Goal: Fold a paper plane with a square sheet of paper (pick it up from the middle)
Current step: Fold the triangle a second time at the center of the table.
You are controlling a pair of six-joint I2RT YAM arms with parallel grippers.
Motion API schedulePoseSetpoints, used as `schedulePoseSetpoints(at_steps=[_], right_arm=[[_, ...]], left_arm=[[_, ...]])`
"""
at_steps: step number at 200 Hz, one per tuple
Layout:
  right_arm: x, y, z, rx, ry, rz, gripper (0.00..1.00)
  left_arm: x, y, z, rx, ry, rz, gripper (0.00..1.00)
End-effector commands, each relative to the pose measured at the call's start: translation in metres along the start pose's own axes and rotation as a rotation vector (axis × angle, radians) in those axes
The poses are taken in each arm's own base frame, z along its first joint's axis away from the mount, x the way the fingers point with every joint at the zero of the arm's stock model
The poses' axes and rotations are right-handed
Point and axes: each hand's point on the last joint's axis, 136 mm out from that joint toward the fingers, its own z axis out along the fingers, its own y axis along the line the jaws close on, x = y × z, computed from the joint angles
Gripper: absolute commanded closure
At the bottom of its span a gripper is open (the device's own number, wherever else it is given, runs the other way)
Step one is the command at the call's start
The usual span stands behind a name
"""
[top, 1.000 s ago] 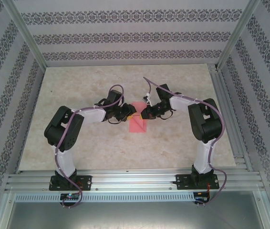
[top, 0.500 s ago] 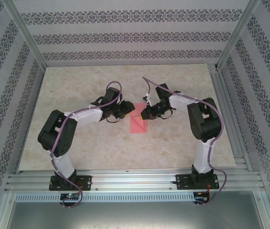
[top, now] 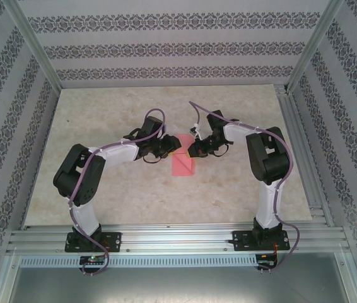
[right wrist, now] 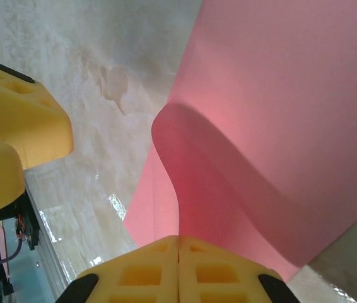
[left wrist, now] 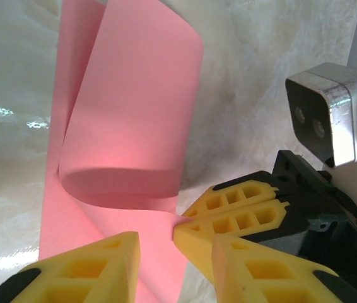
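Pink sheet of paper lies mid-table, with the end between the two arms lifted and curled over in a loose roll. It looks thin, floppy and easily creased, so best pinched at an edge. Right gripper is clamped on its rim. Left gripper hangs half-open above it, gripping nothing.

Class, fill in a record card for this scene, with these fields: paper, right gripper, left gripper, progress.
paper: pink sheet on the table, one end curled up and over in a loose loop, a diagonal crease across the flat part
right gripper: shut, pinching the edge of the curled end
left gripper: open, low over the flat part of the sheet, close beside the right gripper
progress: no plane shape yet
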Motion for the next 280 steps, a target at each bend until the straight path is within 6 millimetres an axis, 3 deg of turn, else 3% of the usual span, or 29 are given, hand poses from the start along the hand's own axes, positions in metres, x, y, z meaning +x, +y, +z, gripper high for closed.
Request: schedulePoseSetpoints(at_steps=[1,80,133,184,280], right_arm=[[-0.007,-0.001,-0.006,0.0,-0.017,-0.043,0.93],[-0.01,-0.002,-0.006,0.013,0.012,-0.103,0.92],[-0.008,-0.018,-0.003,0.092,0.06,-0.087,0.92],[-0.005,-0.017,-0.007,0.112,0.073,-0.077,0.92],[-0.011,-0.013,0.003,0.112,0.078,-0.11,0.92]], left_arm=[[0.005,-0.013,0.005,0.018,0.027,0.053,0.63],[0.014,-0.012,0.014,-0.002,0.055,0.065,0.66],[0.016,-0.013,0.016,-0.002,0.059,0.068,0.67],[0.017,-0.014,0.016,-0.002,0.057,0.073,0.67],[0.024,-0.013,0.019,0.005,0.065,0.066,0.7]])
